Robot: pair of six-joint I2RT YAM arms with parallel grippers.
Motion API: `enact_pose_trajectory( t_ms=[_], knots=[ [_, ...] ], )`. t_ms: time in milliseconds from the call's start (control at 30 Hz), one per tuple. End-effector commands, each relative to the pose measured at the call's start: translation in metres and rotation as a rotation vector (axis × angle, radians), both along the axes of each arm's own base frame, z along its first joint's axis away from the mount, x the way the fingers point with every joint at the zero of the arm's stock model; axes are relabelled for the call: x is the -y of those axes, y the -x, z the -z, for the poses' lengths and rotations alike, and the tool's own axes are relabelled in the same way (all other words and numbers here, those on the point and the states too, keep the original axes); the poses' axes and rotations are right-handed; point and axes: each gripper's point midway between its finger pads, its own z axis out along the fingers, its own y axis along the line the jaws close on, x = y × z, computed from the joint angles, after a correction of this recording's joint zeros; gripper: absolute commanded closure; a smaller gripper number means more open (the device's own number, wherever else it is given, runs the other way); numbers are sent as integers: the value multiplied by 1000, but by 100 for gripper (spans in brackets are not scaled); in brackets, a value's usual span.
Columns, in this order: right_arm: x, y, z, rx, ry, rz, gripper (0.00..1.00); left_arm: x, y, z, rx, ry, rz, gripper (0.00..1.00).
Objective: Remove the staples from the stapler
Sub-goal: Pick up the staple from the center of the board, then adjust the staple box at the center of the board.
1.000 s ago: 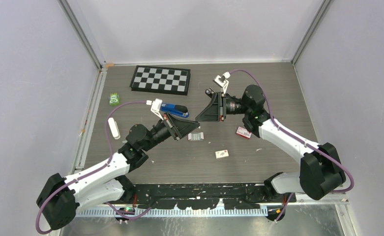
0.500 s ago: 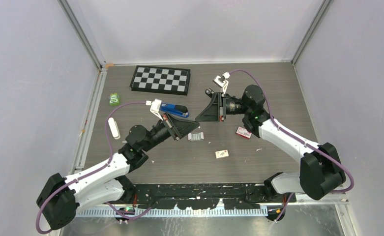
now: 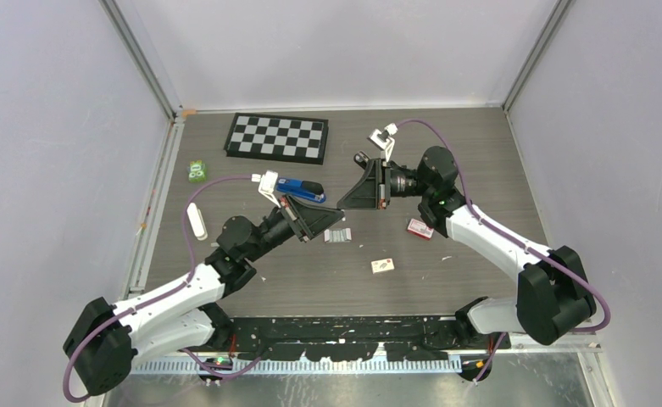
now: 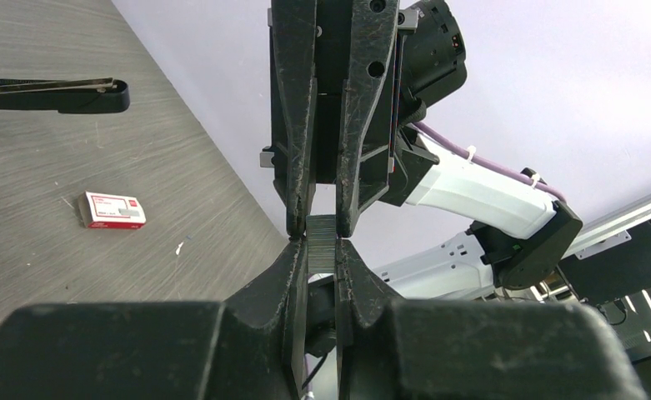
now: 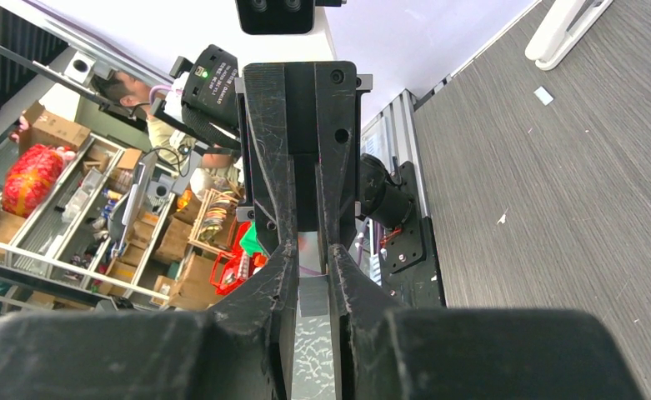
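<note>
A blue and black stapler [image 3: 302, 188] lies on the table behind my left gripper [image 3: 336, 214]. Both grippers meet tip to tip above the table, with a short grey strip of staples [image 4: 322, 236] between them. My left gripper [image 4: 322, 254] is shut on the strip's near end. The right gripper's fingertips [image 4: 298, 218] press the strip's far end from both sides. In the right wrist view the strip [image 5: 312, 292] fills the gap of my right gripper [image 5: 312, 260], which is shut on it. More loose staples [image 3: 337, 236] lie on the table below.
A red staple box [image 3: 420, 228] and a small white box [image 3: 383, 265] lie right of centre. At the back is a checkerboard [image 3: 278, 136]. A green item [image 3: 197, 171] and a white stick [image 3: 195, 220] lie at the left.
My right gripper's jaws have closed in on the staple strip. Both arms and the left gripper's grip have stayed where they were.
</note>
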Motion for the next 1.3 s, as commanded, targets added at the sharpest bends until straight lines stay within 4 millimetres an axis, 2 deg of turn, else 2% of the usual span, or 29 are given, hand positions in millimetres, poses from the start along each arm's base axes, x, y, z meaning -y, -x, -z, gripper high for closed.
enact_pose_trajectory(
  t_ms=[0,100,367,500,700,900,967,1067,1267],
  knots=[
    [-1,10,-20,79,-39,-36,88,-1,0,-15,44,50,-8,85],
    [-1,11,-19,82,-39,-37,89,0,-1,-14,39,48,-9,83],
    [-1,9,-16,77,-27,-28,90,-2,1,-14,44,50,-11,61],
    [-1,9,-16,84,-22,-20,90,-6,2,-13,55,41,-23,55],
    [3,2,-8,103,17,13,90,-23,8,-9,112,-66,-78,45],
    [16,-14,12,168,115,104,90,-59,19,22,226,-296,-168,23],
    [21,-19,23,206,176,138,90,-66,19,37,197,-350,-190,23],
    [28,-25,42,217,262,170,90,-68,12,64,119,-447,-200,25],
    [40,-38,65,274,373,222,90,-57,-25,118,9,-667,-247,38]
  ],
)
